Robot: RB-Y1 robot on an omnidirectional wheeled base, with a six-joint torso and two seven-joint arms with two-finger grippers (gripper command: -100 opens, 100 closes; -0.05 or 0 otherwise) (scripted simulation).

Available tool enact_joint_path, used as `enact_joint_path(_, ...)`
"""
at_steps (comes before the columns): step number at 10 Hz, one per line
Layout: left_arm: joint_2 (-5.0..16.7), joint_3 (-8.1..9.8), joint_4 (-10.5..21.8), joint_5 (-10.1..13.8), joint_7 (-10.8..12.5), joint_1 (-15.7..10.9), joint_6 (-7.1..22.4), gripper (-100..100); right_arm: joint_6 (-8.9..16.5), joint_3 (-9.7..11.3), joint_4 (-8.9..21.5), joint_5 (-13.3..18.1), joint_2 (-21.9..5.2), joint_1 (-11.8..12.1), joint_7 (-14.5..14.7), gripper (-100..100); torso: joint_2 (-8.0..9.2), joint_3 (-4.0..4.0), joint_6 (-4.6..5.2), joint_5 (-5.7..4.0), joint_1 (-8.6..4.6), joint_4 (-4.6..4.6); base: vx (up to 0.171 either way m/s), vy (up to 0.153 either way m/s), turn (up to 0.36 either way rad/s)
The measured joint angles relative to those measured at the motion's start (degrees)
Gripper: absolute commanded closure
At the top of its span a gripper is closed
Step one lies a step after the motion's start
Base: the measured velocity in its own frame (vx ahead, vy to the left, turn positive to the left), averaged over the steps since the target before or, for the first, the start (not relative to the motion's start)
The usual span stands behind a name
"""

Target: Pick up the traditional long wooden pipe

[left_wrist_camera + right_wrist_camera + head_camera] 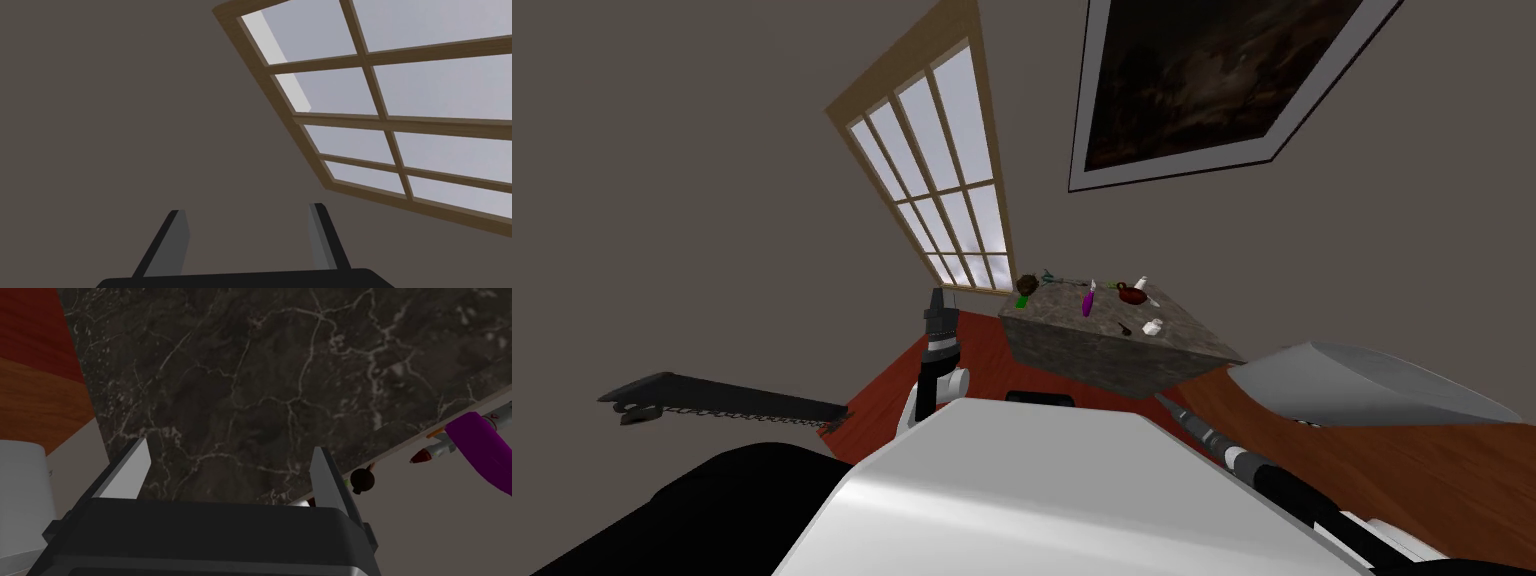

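Reaching is the step in hand. The right tool (231,445) has its fingers spread and holds nothing. It faces the dark veined side of the worktop (260,388), close below the top edge. Over that edge, beside one finger, pokes a small dark round thing (361,480); I cannot tell whether it is the pipe's bowl. Further along the edge shows a purple bottle (480,443). From the head, the pipe (1124,328) is a small dark shape on the worktop near its front edge, just beside a white lump (1152,326). The left tool (246,207), also spread and empty, is raised left of the worktop. Next, I judge, the right tool must rise above the edge, go over the pipe and descend with its fingers astride the stem.
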Motion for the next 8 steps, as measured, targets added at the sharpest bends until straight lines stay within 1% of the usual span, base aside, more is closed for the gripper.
enact_joint_path(2, 0.0, 0.0, 0.0, 0.0, 0.0, 0.0, 0.0, 0, 1.4, -0.5, -0.1, 0.4, -2.4, 0.6, 0.4, -100, 0.1, 0.06, 0.0, -0.02, -0.1, 0.03, 0.044, 0.049, 0.117)
enact_joint_path(3, 0.0, 0.0, 0.0, 0.0, 0.0, 0.0, 0.0, 0, 1.8, -0.6, 0.5, 0.6, -3.8, 0.6, 0.4, -100, 0.03, 0.03, -0.04, -0.03, -0.11, 0.02, 0.077, 0.071, 0.271)
enact_joint_path(4, 0.0, 0.0, 0.0, 0.0, 0.0, 0.0, 0.0, 0, 2.6, -0.9, 0.8, 0.7, -5.6, 0.7, 0.4, -100, -0.06, -0.03, -0.06, -0.02, -0.05, -0.01, 0.072, 0.05, 0.053)
enact_joint_path(5, 0.0, 0.0, 0.0, 0.0, 0.0, 0.0, 0.0, 0, 3.2, -1.2, 0.7, 1.0, -6.6, 0.9, 0.5, -100, -0.04, -0.02, 0.02, -0.02, -0.09, -0.01, 0.07, 0.051, 0.102)
enact_joint_path(6, 0.0, 0.0, 0.0, 0.0, 0.0, 0.0, 0.0, 0, 3.6, -1.0, 1.6, 1.0, -8.4, 0.5, 0.5, -100, -0.05, -0.02, -0.03, -0.03, -0.1, -0.01, 0.089, 0.053, 0.218)
enact_joint_path(7, 0.0, 0.0, 0.0, 0.0, 0.0, 0.0, 0.0, 0, 3.9, -1.4, 2.1, 1.2, -10.3, 0.8, 0.5, -100, -0.11, -0.06, -0.04, -0.02, -0.1, -0.02, 0.072, 0.037, 0.08)
enact_joint_path(8, 0.0, 0.0, 0.0, 0.0, 0.0, 0.0, 0.0, 0, 4.5, -1.6, 2.0, 1.3, -11.5, 0.8, 0.6, -100, -0.05, -0.03, 0.01, -0.03, -0.12, -0.01, 0.071, 0.047, 0.095)
